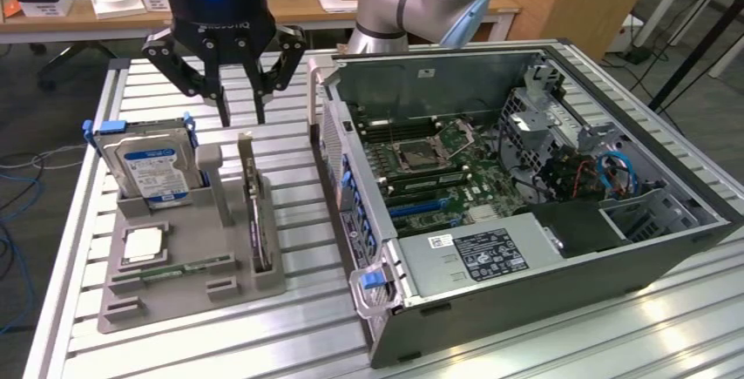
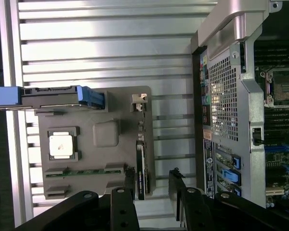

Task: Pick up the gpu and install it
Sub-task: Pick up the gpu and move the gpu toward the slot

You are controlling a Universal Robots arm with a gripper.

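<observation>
**Fig. 1.** Gripper [image 1: 242,104] poised over the gpu [image 1: 249,209], jaws apart and empty. The gpu stands on its long edge in a slot of the grey holder tray [image 1: 186,296] on the slatted tabletop [image 1: 291,344], between the hard drive [image 1: 149,165] and the open computer case [image 1: 524,248]. In the wrist view the gpu's top edge [image 2: 141,168] lies just beside 1 fingertip [image 2: 129,177]. The card is probably light, thin and stiff, but fragile. A hold across its 2 flat faces near the upper edge looks safest.
</observation>
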